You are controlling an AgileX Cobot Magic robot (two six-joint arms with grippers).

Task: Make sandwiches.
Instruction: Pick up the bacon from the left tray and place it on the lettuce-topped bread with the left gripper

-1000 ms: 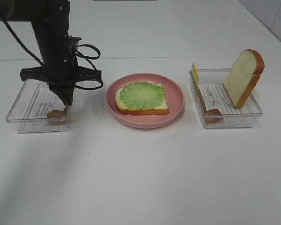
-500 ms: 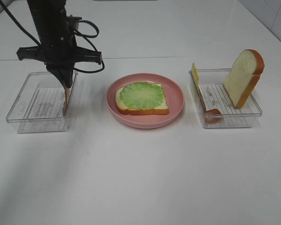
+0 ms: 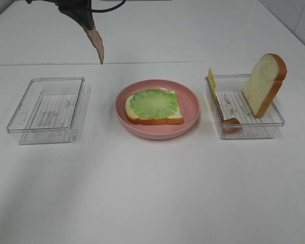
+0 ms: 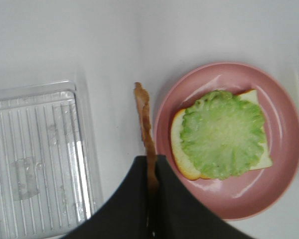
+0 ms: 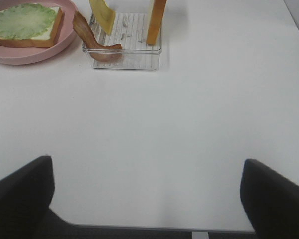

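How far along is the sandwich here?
Done: one bread slice with lettuce sits on the pink plate. In hand: the left gripper holds a bacon strip in the air. Left: place it, then the second bacon strip, cheese and upright bread slice from the right tray.

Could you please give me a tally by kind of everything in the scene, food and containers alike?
Bread slices: 2
Lettuce leaf: 1
Bacon strips: 2
Cheese slice: 1
Pink plate: 1
Clear trays: 2
Total: 9
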